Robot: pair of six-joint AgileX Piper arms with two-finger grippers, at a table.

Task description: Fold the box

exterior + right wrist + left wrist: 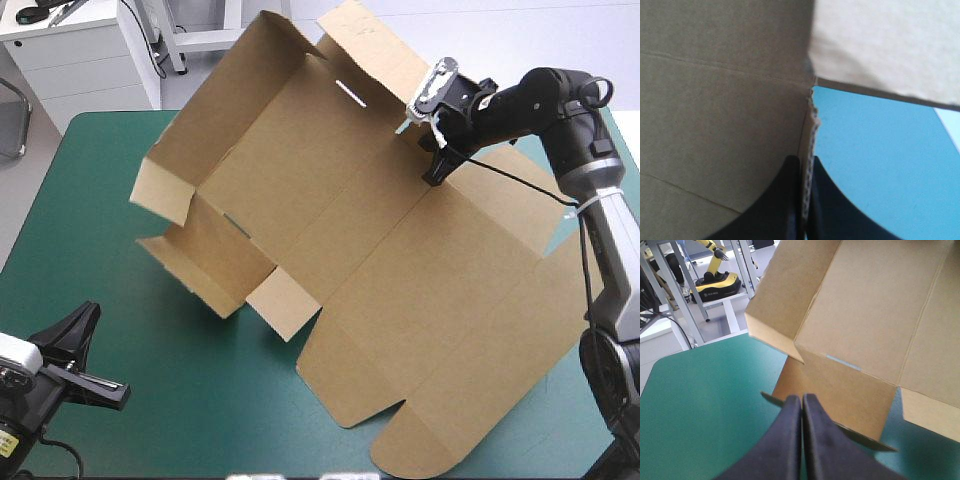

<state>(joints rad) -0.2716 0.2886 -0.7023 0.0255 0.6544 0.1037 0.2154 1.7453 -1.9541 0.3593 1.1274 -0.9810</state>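
The box [400, 270] is a cut brown sheet lying aslant. Its long axis runs from the far left of the tabletop [120, 200] to the near right. The end with raised walls points to the far left, and the rounded lid end lies flat toward the near right edge. The walled end looks tilted up off the teal-green cover, with side flaps hanging down on the side facing the left pincer [80, 330].

The right arm reaches in from the right, bent at the elbow, its wrist turned over the far long edge of the board. The right pincer [437, 160] is clamped on that edge. In its own view the black fingers are all but together, with the corrugated edge of the box [715, 100] pinched between them at the right pincer [805, 200] and teal-green tabletop [880, 150] just beside it.

The left arm sits low at the near left corner. The left pincer [802, 405] has its fingers together in one pointed arch, gripping nothing. The box [865, 315] stands ahead of it, apart from the tips, over bare tabletop [700, 405].
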